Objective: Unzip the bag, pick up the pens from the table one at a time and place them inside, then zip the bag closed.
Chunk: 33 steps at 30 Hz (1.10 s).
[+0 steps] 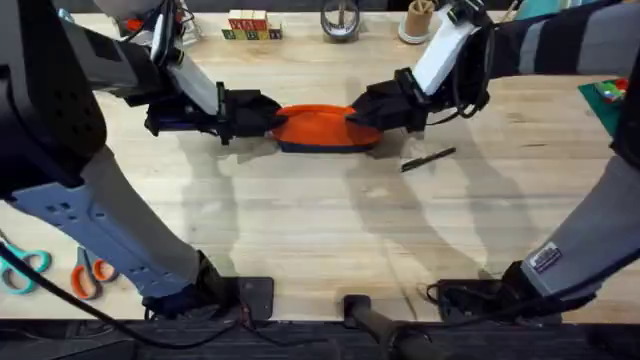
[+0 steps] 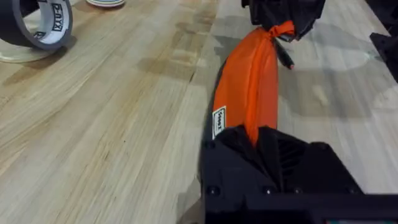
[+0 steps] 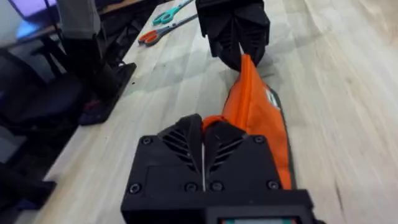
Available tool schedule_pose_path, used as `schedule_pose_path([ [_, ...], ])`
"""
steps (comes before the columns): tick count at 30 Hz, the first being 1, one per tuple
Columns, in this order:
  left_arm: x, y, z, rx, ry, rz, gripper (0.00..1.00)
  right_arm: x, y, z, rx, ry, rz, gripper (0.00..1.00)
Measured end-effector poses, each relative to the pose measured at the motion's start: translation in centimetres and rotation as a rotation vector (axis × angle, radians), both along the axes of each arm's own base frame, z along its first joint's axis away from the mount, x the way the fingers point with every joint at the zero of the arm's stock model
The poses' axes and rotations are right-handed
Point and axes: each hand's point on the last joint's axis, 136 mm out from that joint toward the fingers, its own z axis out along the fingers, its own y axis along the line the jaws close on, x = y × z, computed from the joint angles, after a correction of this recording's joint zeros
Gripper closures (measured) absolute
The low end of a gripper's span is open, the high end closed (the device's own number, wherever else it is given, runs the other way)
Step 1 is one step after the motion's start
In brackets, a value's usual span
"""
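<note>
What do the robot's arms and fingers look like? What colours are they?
Both arms mix grey and white sleeve-like segments with black joints, and black cables run along them. The right arm carries a small label near its base. The left gripper and the right gripper are chunky black blocks with screws, and their black fingers have ribbed, slatted tops.

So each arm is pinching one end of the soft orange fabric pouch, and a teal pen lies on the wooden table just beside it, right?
Nearly. Both grippers, left and right, do pinch the ends of the soft orange fabric pouch, but the overhead view shows the slim pen on the light wood-grain table is black, not teal.
</note>
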Motion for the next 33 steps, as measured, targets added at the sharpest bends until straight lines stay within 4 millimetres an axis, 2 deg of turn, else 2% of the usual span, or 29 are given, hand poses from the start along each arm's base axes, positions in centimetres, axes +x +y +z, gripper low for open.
schedule_pose_path([
  [17, 0.0, 0.0, 0.0, 0.0, 0.0, 0.001, 0.961, 0.4, 4.3, 0.2, 0.041, -0.304, 0.102, 0.97],
  [24, 0.0, 0.0, 0.0, 0.0, 0.002, 0.001, 0.961, 0.0, 6.4, -0.3, 0.018, -0.393, 0.142, 0.972],
  [33, 0.0, 0.0, 0.0, 0.0, 0.0, 0.002, 0.96, 0.6, 8.1, -0.4, -0.008, -0.468, 0.139, 0.97],
])
